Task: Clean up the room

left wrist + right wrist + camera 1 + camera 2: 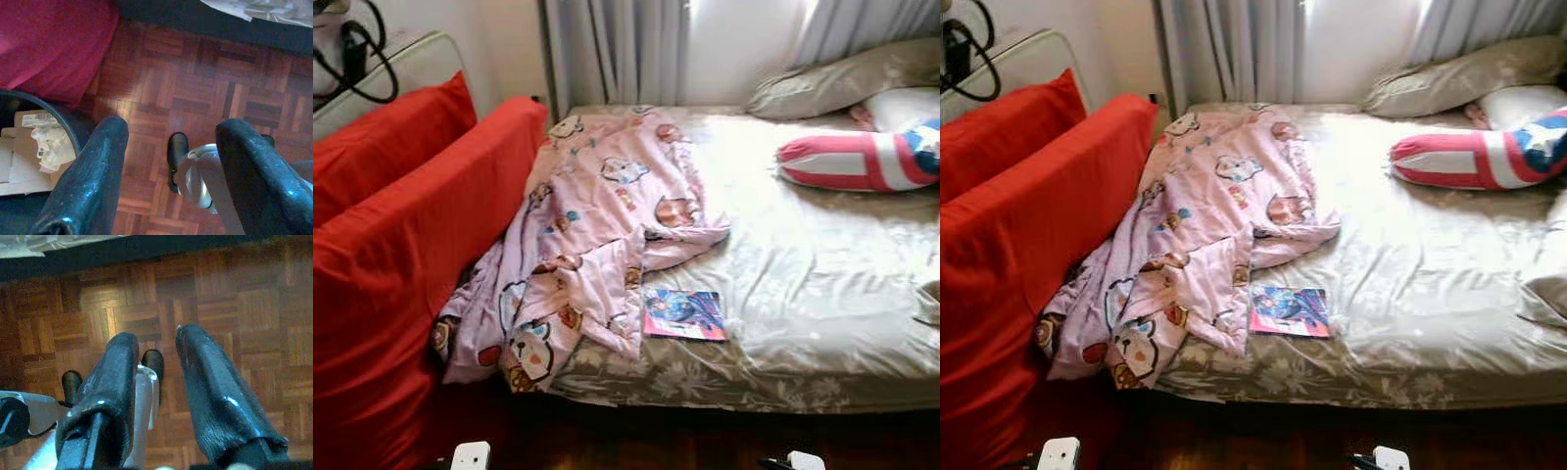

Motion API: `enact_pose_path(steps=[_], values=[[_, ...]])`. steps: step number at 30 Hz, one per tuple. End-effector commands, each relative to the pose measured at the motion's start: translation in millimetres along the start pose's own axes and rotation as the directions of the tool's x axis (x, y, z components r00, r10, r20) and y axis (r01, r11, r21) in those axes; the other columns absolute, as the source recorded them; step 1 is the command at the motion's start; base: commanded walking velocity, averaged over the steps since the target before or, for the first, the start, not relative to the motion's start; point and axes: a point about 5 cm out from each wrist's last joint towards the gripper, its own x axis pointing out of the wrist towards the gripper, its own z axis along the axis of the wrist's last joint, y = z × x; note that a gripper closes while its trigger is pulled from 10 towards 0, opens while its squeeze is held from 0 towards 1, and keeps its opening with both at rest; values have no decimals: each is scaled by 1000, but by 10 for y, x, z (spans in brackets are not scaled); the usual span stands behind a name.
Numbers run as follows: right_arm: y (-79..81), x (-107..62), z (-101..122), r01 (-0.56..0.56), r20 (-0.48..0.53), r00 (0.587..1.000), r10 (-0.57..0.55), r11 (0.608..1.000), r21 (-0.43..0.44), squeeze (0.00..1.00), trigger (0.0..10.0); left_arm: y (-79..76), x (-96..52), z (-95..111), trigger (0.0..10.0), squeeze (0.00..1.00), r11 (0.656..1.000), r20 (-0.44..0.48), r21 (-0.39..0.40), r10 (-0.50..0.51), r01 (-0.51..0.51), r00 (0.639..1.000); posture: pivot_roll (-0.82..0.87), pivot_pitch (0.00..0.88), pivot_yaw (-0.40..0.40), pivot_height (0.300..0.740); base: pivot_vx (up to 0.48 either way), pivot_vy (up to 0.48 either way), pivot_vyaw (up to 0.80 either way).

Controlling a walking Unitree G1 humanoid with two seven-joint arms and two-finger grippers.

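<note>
Two head views take in a bed [822, 294] with a crumpled pink blanket [592, 245] and a magazine [684, 314] near its front edge. Left gripper [168, 169], fingers apart, hangs over parquet beside a black bin [29, 142] holding cardboard and crumpled paper. Right gripper [159, 391], fingers slightly parted, holds nothing.

Each gripper carries two long black fingers with a slightly glossy, rough-textured skin. The left gripper [171, 171] has thick rounded fingers [93, 181]; beyond them, over the parquet floor [205, 73], shows a silver-white curved shell with a black rounded foot. The right gripper [156, 396] has matching fingers [215, 396], with silver plating and black knobs alongside.
</note>
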Motion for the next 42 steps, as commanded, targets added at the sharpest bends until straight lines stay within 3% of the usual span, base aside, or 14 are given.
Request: enact_pose_path(steps=[1, 30, 36, 39, 40, 41, 42], values=[[-11, -2, -1, 9, 1, 1000, -9, 1000, 5, 0, 10000, 9, -5, -21, 10000, 0, 1000, -12, -7, -3, 3, 1000, 55, 0, 1, 740, 281, 0, 0], [-10, 2, 14, 29, 12, 1000, -29, 1000, -1, 0, 10000, -12, 1, -2, 10000, 0, 999, -9, 13, -31, 31, 999, 34, 0, 14, 740, 283, 0, 0], [-19, -10, 33, 38, 71, 997, -40, 999, 34, 0, 10000, -29, -6, 2, 10000, 0, 999, 36, -34, -34, 35, 999, 54, 0, 5, 740, 0, 0, 0], [-14, -23, 89, 21, 149, 988, -28, 999, 48, 0, 10000, -30, -15, 12, 10000, 0, 992, 95, -127, -3, 15, 995, 56, 0, 2, 740, 0, 0, 0], [1, -15, 154, 24, 184, 982, -32, 999, 48, 0, 10000, -41, -11, 51, 10000, 0, 986, 131, -166, 8, 14, 991, 56, 0, -3, 740, 0, 0, 0], [70, 34, 407, 21, 248, 968, -32, 999, 49, 0, 10000, -31, 34, 298, 10000, 0, 980, 191, -199, 7, 31, 982, 56, 0, -3, 740, 0, 0, 0], [130, 58, 642, 16, 314, 949, -27, 999, 36, 0, 10000, -76, 68, 567, 10000, 0, 983, 263, -175, 1, 47, 965, 58, 0, -4, 740, 0, 0, 0]])
